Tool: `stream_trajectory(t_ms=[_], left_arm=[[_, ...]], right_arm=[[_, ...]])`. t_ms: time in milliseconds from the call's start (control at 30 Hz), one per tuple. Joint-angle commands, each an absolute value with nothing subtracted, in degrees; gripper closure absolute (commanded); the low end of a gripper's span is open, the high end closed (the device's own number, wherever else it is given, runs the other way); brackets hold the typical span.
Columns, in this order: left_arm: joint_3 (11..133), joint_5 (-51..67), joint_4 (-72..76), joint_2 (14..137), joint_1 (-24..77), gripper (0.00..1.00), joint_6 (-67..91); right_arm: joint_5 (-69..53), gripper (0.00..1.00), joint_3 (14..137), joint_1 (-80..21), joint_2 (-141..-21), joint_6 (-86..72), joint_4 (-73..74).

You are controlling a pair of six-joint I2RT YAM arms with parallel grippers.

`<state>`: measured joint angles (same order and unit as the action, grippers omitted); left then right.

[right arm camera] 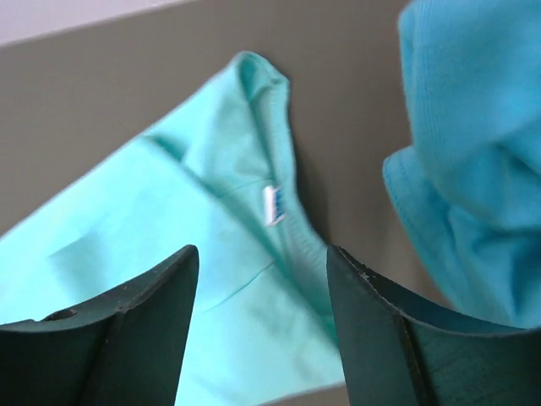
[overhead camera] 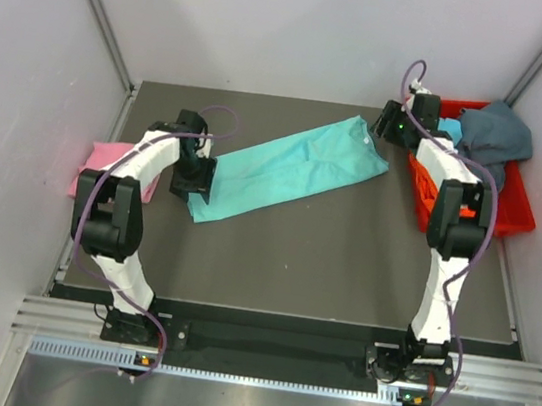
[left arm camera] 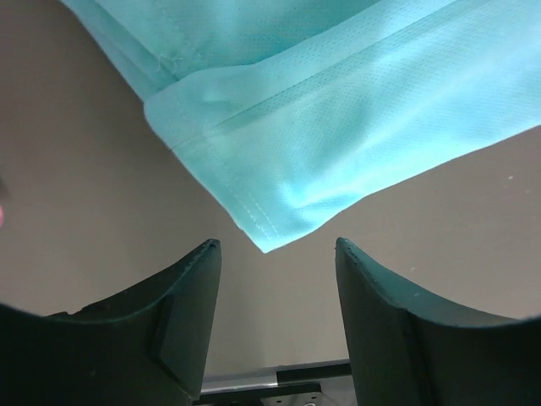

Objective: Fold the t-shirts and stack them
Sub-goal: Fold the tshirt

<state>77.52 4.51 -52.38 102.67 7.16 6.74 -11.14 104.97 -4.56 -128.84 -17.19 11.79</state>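
A teal t-shirt (overhead camera: 291, 169) lies folded lengthwise in a long strip, slanting across the table from lower left to upper right. My left gripper (overhead camera: 192, 190) is open just off its lower-left hem corner (left arm camera: 266, 245), not touching it. My right gripper (overhead camera: 386, 128) is open over the collar end, where the collar and white label (right arm camera: 272, 205) show between the fingers. A pink t-shirt (overhead camera: 105, 165) lies folded at the table's left edge. A light blue shirt (right arm camera: 473, 169) and a dark grey-blue shirt (overhead camera: 496, 134) lie bunched in the red bin.
The red plastic bin (overhead camera: 519, 208) stands at the table's right edge behind my right arm. Grey walls close in on both sides and at the back. A metal rail (overhead camera: 280, 351) runs along the near edge.
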Motion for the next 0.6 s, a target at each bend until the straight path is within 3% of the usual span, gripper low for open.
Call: stream_trajectory(t_ms=[0, 100, 233, 567], left_arm=[[79.1, 3.8, -53.3, 98.1, 7.0, 0.40, 6.7], [79.9, 10.1, -53.2, 98.5, 7.1, 0.46, 6.9], [80.6, 12.7, -52.9, 101.9, 8.0, 0.62, 6.4], [90.3, 6.1, -52.6, 112.6, 8.6, 0.60, 3.0]], right_arm=[[-13.9, 0.38, 101.4, -5.1, -117.4, -20.5, 8.6], [-17.0, 0.41, 95.2, -5.7, -115.0, -25.3, 8.2], [-18.5, 0.44, 89.8, -6.9, -116.3, -30.0, 6.9], [-20.4, 0.46, 90.1, -7.5, -122.7, -31.4, 6.2]])
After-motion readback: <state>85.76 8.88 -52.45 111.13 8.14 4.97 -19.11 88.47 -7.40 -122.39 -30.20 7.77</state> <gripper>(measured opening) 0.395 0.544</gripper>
